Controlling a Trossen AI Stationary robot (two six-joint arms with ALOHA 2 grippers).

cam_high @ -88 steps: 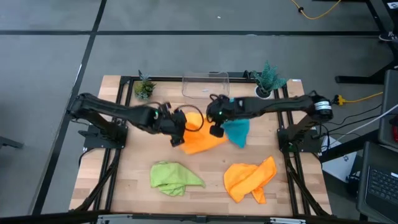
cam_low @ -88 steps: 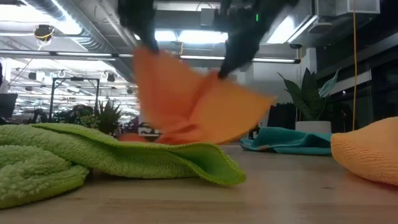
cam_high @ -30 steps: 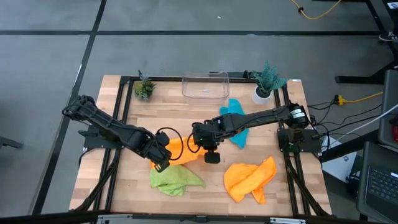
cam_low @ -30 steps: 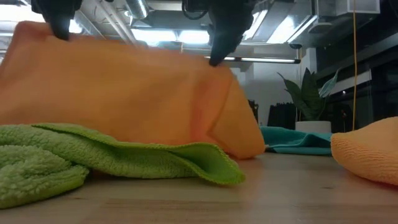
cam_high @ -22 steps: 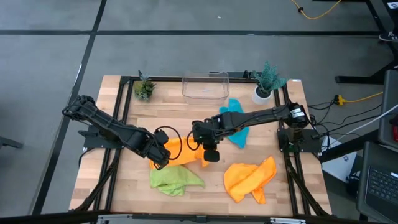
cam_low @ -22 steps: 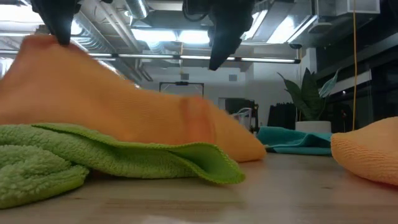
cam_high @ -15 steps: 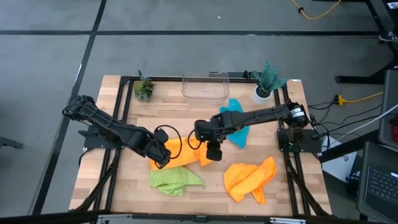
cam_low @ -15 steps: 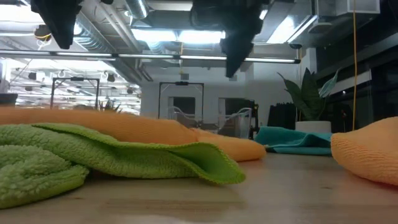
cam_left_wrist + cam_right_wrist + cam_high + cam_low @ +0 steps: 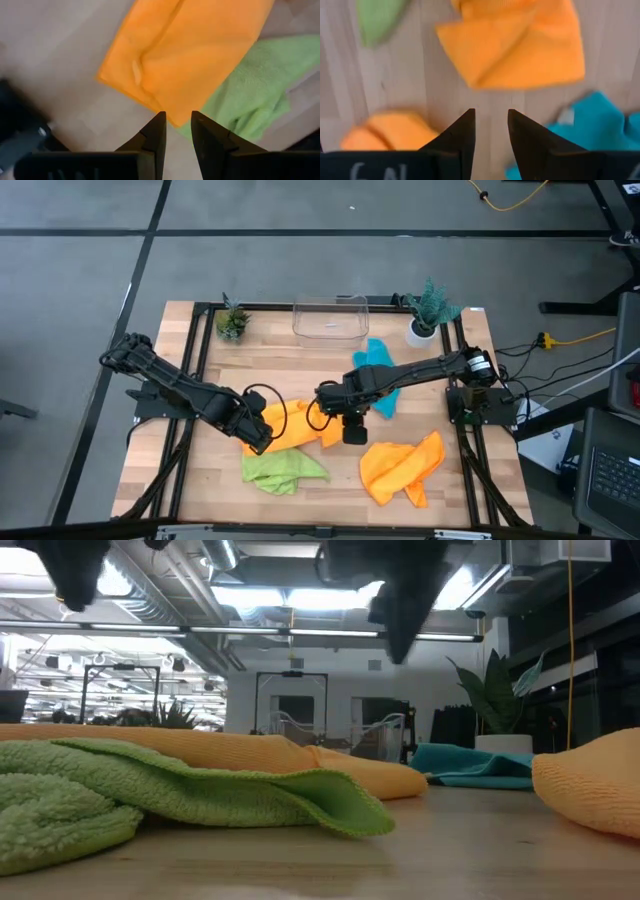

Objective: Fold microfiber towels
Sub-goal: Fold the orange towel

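High view: left pincer (image 9: 258,442) and right pincer (image 9: 353,432) flank folded orange towel (image 9: 292,424) mid-worktop (image 9: 330,480) | Low view: towel lies flat behind green towel (image 9: 180,795) | Left wrist: pincer narrowly parted, empty | Right wrist: same, above towel's edge | Risk: fold may spring open, or green towel snag underneath.

Bare worktop (image 9: 208,460) lies along the left edge; towels crowd the middle, and bin (image 9: 330,317) and plants (image 9: 430,308) block the back.
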